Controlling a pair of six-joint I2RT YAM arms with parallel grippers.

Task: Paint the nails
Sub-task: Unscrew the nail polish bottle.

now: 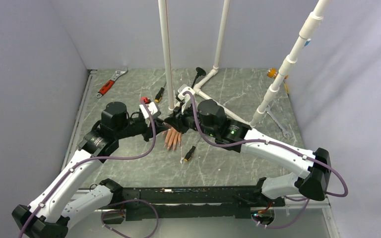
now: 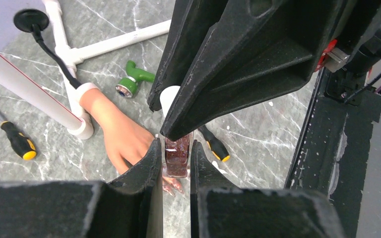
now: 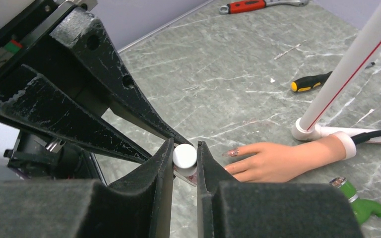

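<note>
A peach mannequin hand (image 1: 172, 139) lies flat on the marble table, its white cuff against a pipe foot. One of its nails (image 3: 230, 152) shows glittery red polish, and more nails (image 2: 171, 184) peek out under the bottle. My left gripper (image 2: 176, 148) is shut on a small bottle of dark red glitter polish (image 2: 177, 157), held high above the hand. My right gripper (image 3: 184, 148) is shut on the bottle's white cap (image 3: 184, 155), directly above the bottle. Both grippers meet over the hand (image 3: 273, 161) in the top view.
A white pipe frame (image 1: 168, 59) stands behind the hand. Yellow-black screwdrivers (image 1: 189, 153) (image 1: 159, 94) lie nearby, and a red-handled wrench (image 1: 110, 83) at the back left. A green fitting (image 3: 359, 202) sits by the wrist. A steel spanner (image 1: 278, 121) lies at the right.
</note>
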